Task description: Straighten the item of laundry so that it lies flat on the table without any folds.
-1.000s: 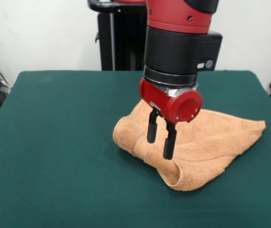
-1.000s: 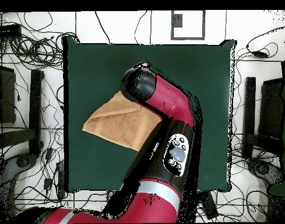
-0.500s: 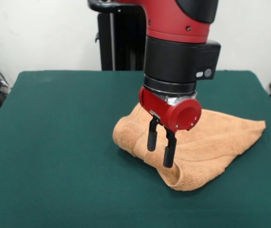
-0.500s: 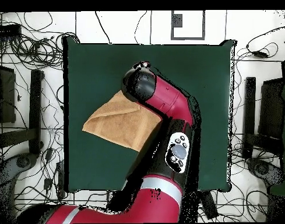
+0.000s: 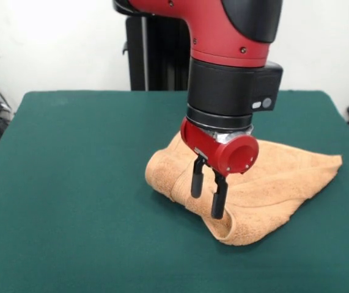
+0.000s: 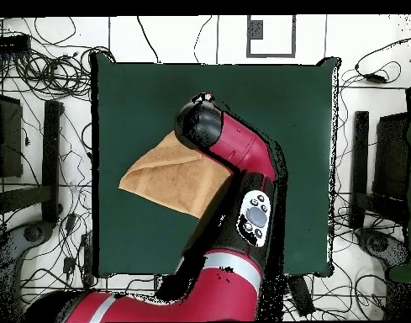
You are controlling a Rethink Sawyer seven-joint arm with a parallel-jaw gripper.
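Observation:
The item of laundry [image 5: 266, 183] is an orange-tan terry towel, folded over on itself in a rough wedge with a rolled fold along its near left edge. It lies on the dark green table [image 5: 70, 201]. My gripper [image 5: 206, 198] hangs straight down over the folded front part of the towel. Its two black fingers [image 5: 218, 198] stand slightly apart, open, with their tips at the fold and nothing between them. From above, the towel [image 6: 162, 177] shows left of the arm, which hides its right part and the gripper.
The red and black arm [image 6: 242, 177] crosses the table's middle in the overhead view. Cables and dark stands [image 6: 49, 160] lie on the floor round the table. Green cloth [image 5: 58, 134] stretches wide on the left of the towel.
The gripper has sunk a little toward the towel's fold and its fingers have stayed open. The towel has not moved.

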